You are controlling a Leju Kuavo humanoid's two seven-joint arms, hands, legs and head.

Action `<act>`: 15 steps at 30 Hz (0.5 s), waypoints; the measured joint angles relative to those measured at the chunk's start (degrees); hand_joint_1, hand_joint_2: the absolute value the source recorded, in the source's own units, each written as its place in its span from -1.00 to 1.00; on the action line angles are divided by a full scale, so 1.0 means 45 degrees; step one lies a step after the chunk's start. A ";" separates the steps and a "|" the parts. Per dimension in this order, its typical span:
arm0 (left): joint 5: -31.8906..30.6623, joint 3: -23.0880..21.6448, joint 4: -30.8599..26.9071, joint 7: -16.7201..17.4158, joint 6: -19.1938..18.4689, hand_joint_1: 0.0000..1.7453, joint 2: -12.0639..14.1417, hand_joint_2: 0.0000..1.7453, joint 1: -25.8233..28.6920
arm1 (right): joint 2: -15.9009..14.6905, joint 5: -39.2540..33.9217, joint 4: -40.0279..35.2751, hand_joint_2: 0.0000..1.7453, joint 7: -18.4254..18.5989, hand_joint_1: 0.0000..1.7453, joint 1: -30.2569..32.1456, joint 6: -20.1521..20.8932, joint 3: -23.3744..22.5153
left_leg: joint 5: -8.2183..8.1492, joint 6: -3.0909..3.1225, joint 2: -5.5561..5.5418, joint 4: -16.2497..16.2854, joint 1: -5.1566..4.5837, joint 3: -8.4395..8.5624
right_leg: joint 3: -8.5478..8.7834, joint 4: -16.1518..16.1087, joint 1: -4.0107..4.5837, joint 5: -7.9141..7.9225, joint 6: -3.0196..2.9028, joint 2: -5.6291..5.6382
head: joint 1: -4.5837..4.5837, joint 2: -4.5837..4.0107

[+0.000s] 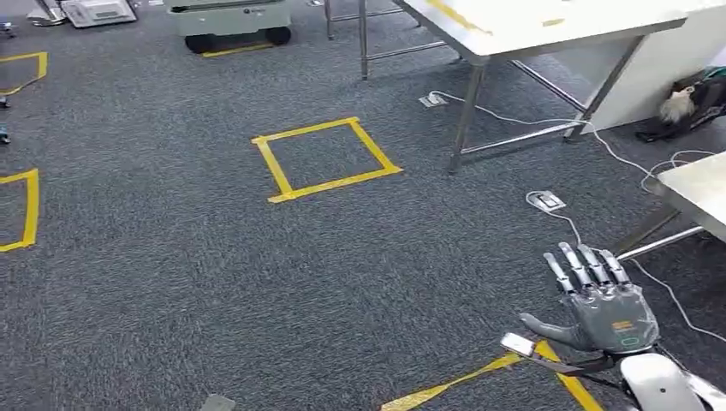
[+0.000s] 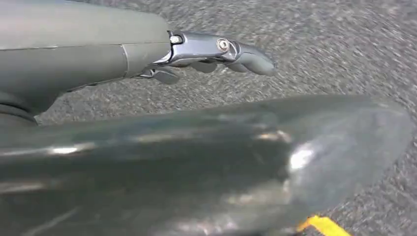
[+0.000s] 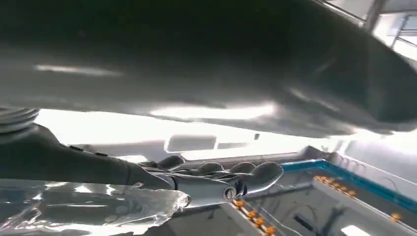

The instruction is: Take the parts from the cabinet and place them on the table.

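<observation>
The right robot hand [image 1: 604,304] hangs low over grey carpet [image 1: 171,282], fingers stretched forward and thumb out to the side. A small pale object [image 1: 518,344] lies at the thumb tip, and the right wrist view shows crinkled clear plastic film [image 3: 93,209] lying against the hand. Whether the hand actually holds it cannot be told. The left robot hand [image 2: 216,51] extends its fingers loosely above the carpet with nothing in them.

If the film wraps one of the parts (a guess only, its contents being too blurred to make out), the load is probably light. The wrapping looks soft and slippery and is likely to slide or bunch up under the fingers. The safer hold would seem to be around the solid body inside, not on the loose film.

A taped yellow square [image 1: 272,168] marks the floor further out. A white surface [image 1: 531,21] on steel legs stands just to the right of it, and a second surface [image 1: 698,184] juts in nearer the hand.

An orange mark [image 1: 622,325] on the back of the right robot hand is too small to read, and no other writing can be made out.
</observation>
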 joint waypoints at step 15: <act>0.0000 0.0010 0.0000 -0.0005 -0.0010 -1.00 -0.0019 -1.00 0.0004 | -0.0010 -0.0005 -0.0117 -1.00 0.0014 -1.00 0.0413 -0.0034 -0.0233 | 0.0070 0.0175 -0.2517 0.0074 0.0129 0.0033 | -0.0325 0.0002 -0.0414 0.0139 0.0467 0.2519 | 0.0219 0.0000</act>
